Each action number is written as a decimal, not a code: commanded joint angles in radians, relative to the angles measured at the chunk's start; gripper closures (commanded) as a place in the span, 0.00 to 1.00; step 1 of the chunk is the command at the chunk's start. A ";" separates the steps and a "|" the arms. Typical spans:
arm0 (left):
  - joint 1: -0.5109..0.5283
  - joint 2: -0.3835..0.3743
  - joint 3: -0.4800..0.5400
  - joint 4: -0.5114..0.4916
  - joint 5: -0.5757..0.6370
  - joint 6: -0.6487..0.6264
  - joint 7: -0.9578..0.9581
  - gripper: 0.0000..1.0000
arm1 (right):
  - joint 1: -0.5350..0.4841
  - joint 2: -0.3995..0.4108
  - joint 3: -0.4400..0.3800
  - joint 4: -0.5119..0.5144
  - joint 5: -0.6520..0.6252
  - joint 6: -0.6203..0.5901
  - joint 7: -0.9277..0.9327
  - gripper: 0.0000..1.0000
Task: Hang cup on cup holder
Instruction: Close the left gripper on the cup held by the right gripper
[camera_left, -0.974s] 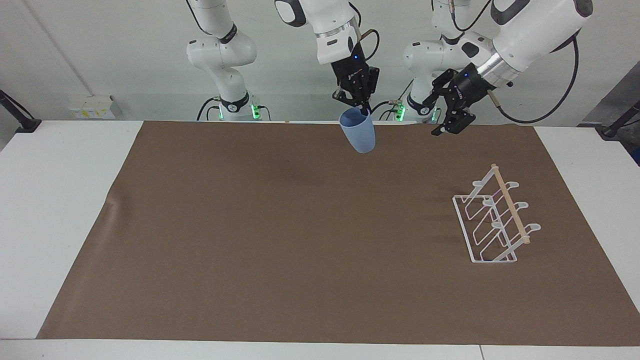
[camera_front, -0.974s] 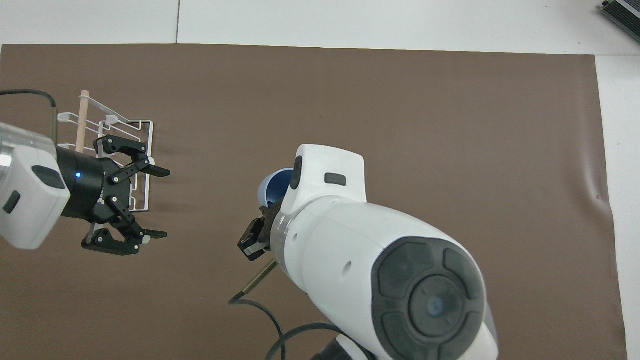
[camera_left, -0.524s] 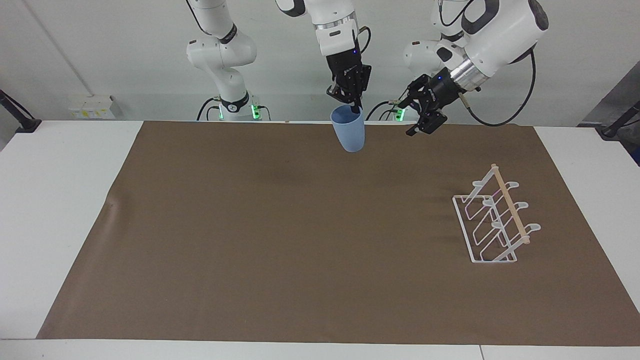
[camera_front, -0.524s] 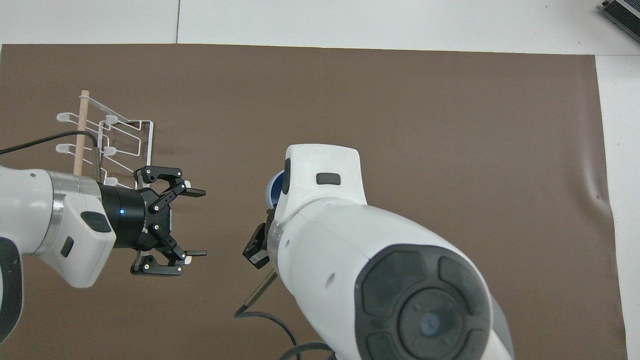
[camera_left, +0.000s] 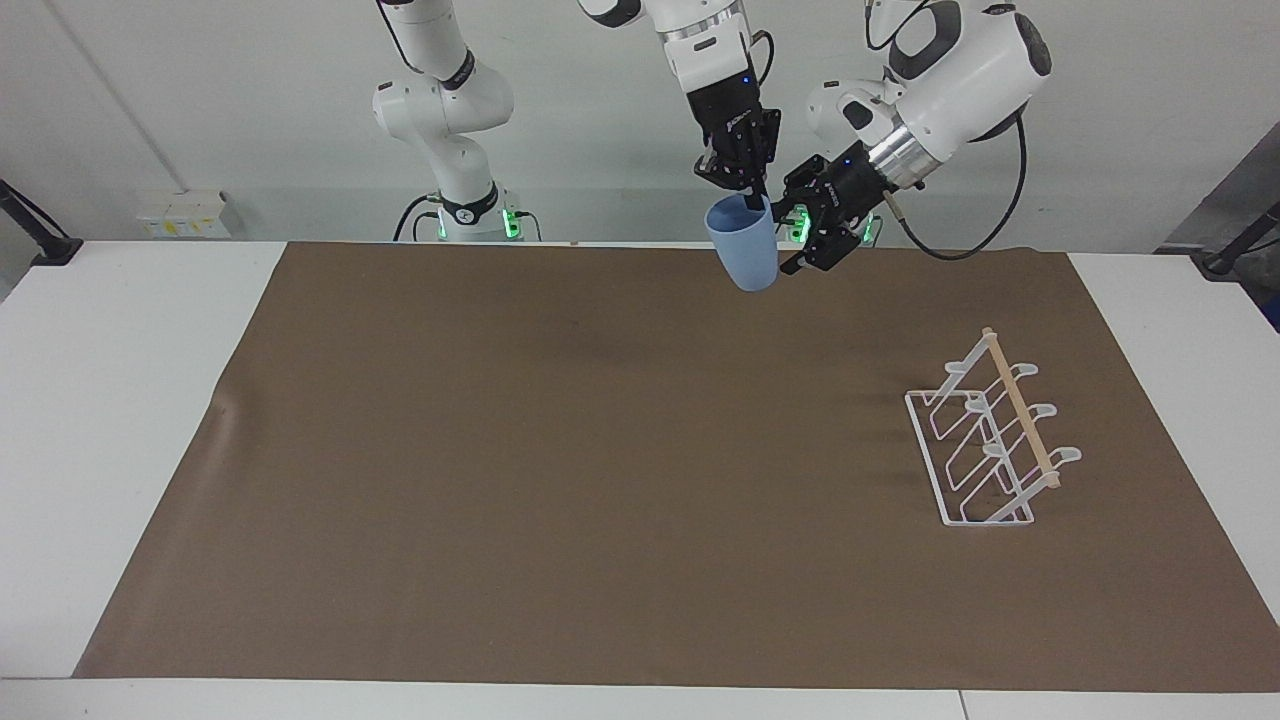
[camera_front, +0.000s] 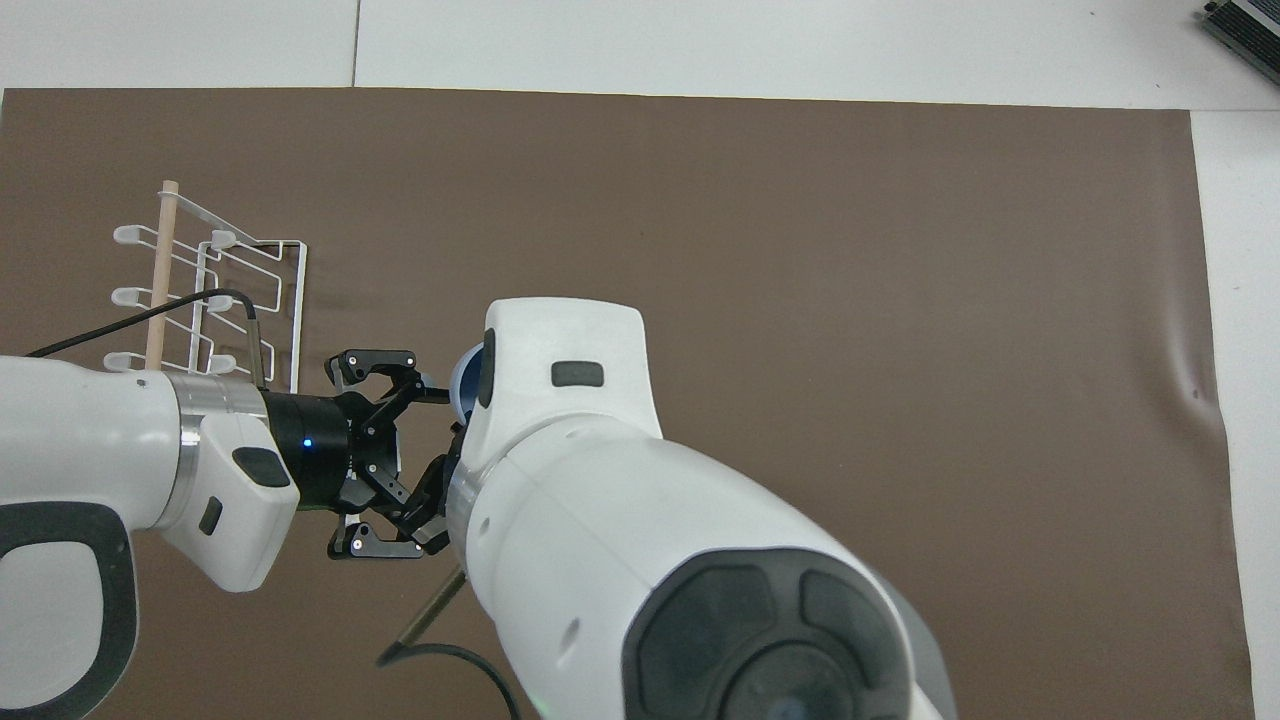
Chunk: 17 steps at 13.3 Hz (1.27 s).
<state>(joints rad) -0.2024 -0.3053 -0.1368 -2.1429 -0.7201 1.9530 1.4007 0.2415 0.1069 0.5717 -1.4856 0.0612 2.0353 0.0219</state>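
Left fingers (camera_left: 793, 245) have closed in, now flanking the right-held cup (camera_left: 744, 243).

Light-blue cup (camera_left: 744, 254), plain; white wire rack (camera_left: 985, 450) with pale wood dowel; brown mat (camera_left: 560, 480); black grippers, probably matte.

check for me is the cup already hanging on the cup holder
No, the cup is up in the air, held at its rim by the right gripper, while the cup holder stands bare on the mat.
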 joint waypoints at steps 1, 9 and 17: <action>-0.058 -0.034 0.013 -0.060 -0.054 0.069 0.021 0.00 | 0.016 0.034 0.010 0.053 -0.011 0.008 0.044 1.00; -0.005 -0.002 0.025 -0.032 -0.067 0.038 0.136 0.00 | 0.015 0.036 0.010 0.053 -0.006 0.008 0.044 1.00; 0.037 0.103 0.029 0.054 -0.102 0.006 0.147 0.00 | 0.010 0.036 0.008 0.054 -0.006 0.008 0.044 1.00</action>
<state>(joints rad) -0.1743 -0.2214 -0.1079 -2.1223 -0.7955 1.9814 1.5217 0.2559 0.1266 0.5715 -1.4548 0.0594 2.0376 0.0438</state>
